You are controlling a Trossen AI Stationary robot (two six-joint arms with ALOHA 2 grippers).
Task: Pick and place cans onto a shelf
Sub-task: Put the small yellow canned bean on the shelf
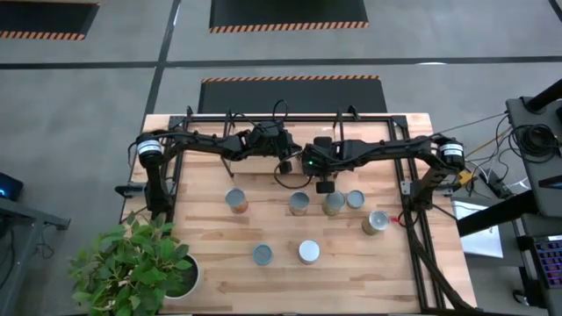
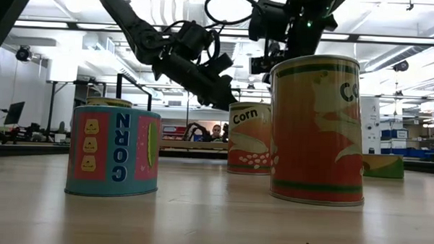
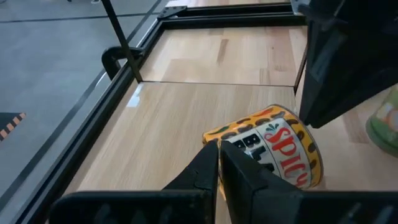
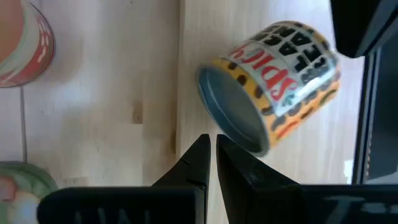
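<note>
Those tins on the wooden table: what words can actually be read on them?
"CORN", running sideways: short teal and pink tin.
"Corn": orange tin further back.
"CO", rest turned away: tall orange tin with green bands.
"SPICY": yellow spotted tin lying on its side; the black block letters beside it are only partly readable.
Green tin: no readable text.

Glossy printed cans with dull metal ends stand on a smooth, pale wooden table.

Seven cans stand upright, scattered over the wooden table, silvery tops up. An eighth, the yellow spicy can, lies tipped on its side.
</note>
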